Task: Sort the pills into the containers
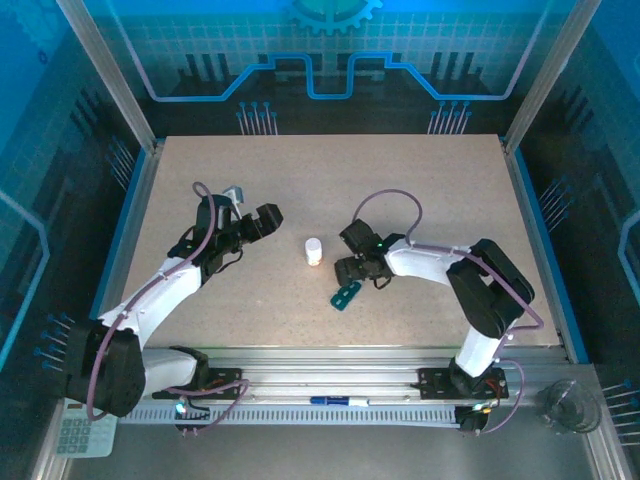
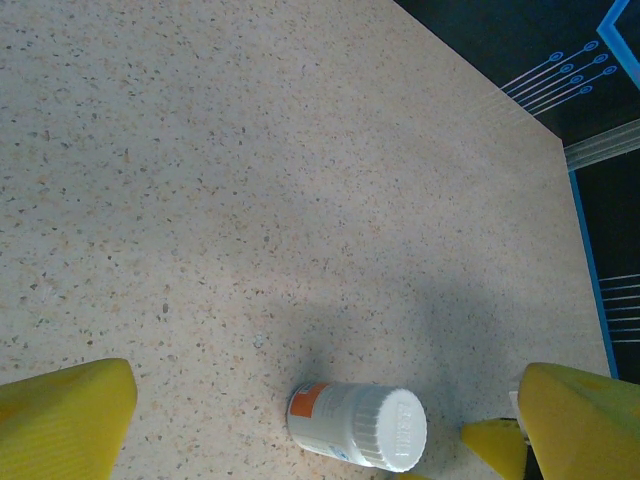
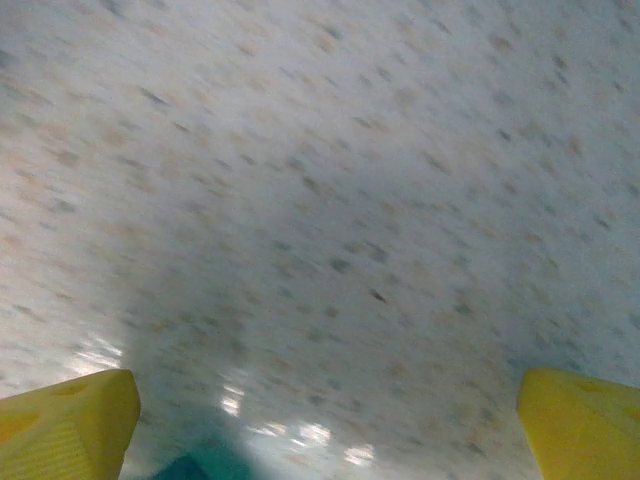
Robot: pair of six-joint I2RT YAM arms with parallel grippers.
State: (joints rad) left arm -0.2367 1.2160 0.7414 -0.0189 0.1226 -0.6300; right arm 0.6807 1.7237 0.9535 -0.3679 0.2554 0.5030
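Sorting looks barely begun: the small teal-green rectangular plastic pill box [image 1: 345, 295] lies on the speckled counter [image 1: 420, 180] beside the right pincer [image 3: 328, 420], the capped white plastic pill bottle [image 1: 314, 250] unopened between it and the left pincer [image 1: 268, 218], both pincers wide open and empty.

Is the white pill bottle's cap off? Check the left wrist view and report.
No: the white pill bottle has its ribbed white cap in place on its top.
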